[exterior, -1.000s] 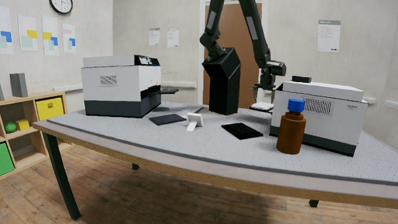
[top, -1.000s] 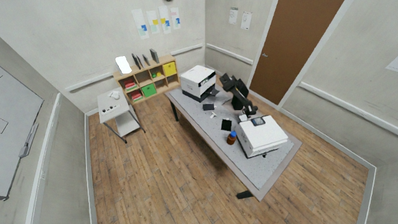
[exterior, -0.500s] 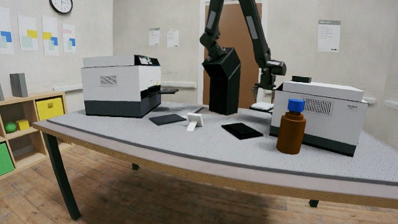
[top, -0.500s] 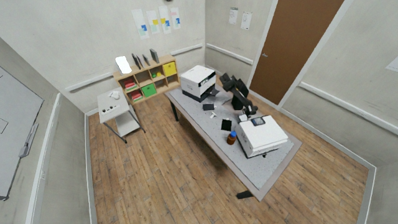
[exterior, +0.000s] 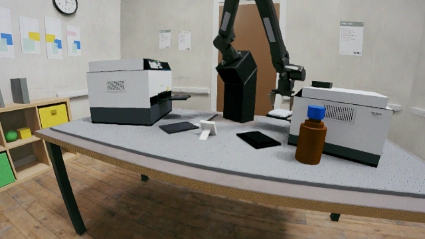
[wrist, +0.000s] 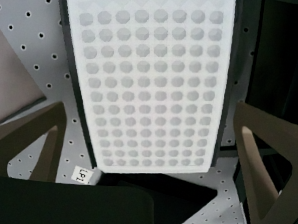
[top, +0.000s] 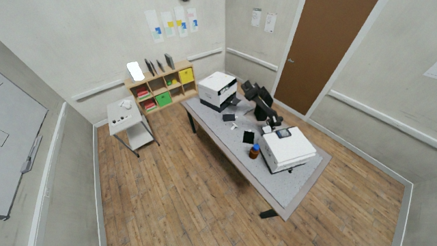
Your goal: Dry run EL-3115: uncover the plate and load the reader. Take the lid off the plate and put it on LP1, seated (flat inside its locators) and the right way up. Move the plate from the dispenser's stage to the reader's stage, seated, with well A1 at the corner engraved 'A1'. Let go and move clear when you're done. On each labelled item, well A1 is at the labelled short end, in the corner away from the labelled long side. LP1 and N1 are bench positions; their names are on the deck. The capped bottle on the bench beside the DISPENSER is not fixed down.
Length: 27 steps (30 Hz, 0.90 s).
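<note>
the gripper (exterior: 280, 103) (wrist: 149, 111) hangs with jaws spread wide, nothing between them, above the plate (top: 266, 129) (exterior: 279, 113) (wrist: 152, 90) on its stage beside the bottle-side machine (top: 288, 147) (exterior: 342, 123). likely still uncovering: next, line up, lower, then pinch only the lid, if fitted; i cannot tell.

Grey perforated tabletop (top: 273, 184) (exterior: 186, 149) (wrist: 32, 30). Capped brown bottle (top: 253, 152) (exterior: 311, 141) upright on it, beside the white instrument (top: 288, 147) (exterior: 342, 123) nearest the tool (top: 268, 127) (exterior: 281, 99) (wrist: 149, 111). Black pad (top: 248, 137) (exterior: 258, 139) flat, near the tool. Well apart from it: dark flat pad (top: 229, 117) (exterior: 178, 127), small white stand (top: 233, 126) (exterior: 208, 129), second white instrument (top: 215, 95) (exterior: 129, 93).
</note>
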Motion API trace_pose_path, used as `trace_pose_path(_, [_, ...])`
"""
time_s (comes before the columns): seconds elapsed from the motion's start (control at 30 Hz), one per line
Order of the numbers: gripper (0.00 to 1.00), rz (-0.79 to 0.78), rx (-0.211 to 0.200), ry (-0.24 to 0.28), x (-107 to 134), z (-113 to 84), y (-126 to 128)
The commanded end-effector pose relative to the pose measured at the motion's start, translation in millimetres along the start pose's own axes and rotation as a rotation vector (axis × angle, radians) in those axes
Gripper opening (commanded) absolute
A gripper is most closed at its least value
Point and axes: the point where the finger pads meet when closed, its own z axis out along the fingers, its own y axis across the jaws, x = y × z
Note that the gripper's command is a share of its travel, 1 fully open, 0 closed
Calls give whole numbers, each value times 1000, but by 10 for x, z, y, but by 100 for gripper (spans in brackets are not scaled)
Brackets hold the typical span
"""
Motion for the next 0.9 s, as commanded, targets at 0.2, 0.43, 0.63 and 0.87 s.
trace_pose_path(0.2, [100, 20, 18, 5, 74, 4, -102])
trace_pose_path(0.43, [100, 3, 3, 4, 21, 70, -23])
trace_pose_path(0.63, [100, 6, 2, 4, 46, 52, 13])
trace_pose_path(0.87, [100, -4, 7, 4, 15, 90, -35])
